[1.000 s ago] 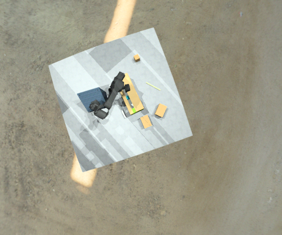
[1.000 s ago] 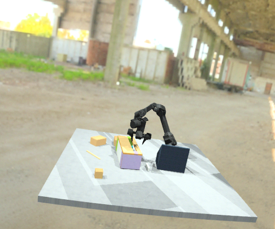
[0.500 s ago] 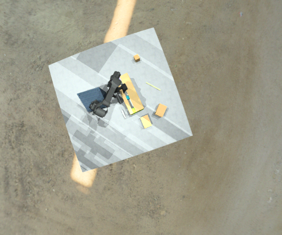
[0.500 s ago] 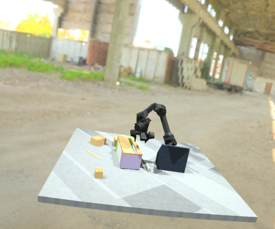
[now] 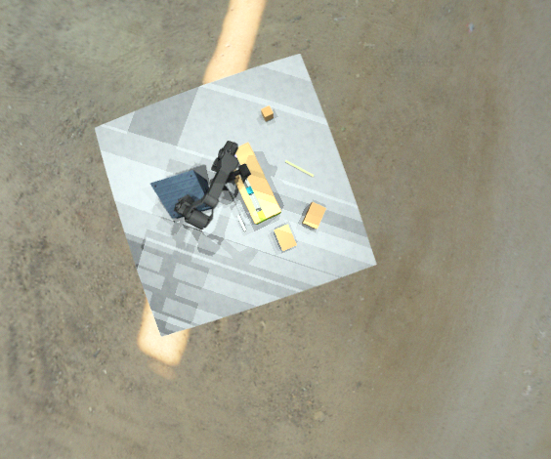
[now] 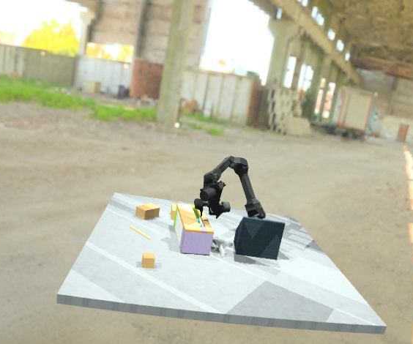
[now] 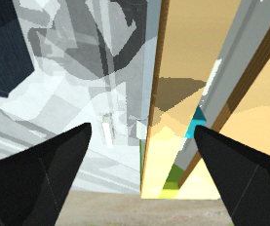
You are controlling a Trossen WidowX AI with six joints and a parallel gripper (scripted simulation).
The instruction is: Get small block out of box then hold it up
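1. Box (image 5: 258, 185) is long and yellow-topped, its long axis along the table's (image 6: 214, 292) diagonal in the top view; lilac end faces the exterior camera, green end away.
2. Gripper (image 7: 141, 144) is spread wide and empty, hovering by the box edge; descending risks shoving or tipping the box.
3. Cyan block (image 7: 196, 128) sits on the grey shelf inside; too small to tell its axis. A push toward the wrong end probably loses it in the pocket.

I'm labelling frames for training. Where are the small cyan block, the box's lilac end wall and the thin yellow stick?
small cyan block (image 7: 196, 126): wrist view, its visible face.
lilac end wall (image 6: 196, 241): exterior view, centre of panel.
thin yellow stick (image 5: 299, 168): top view, mid-length.
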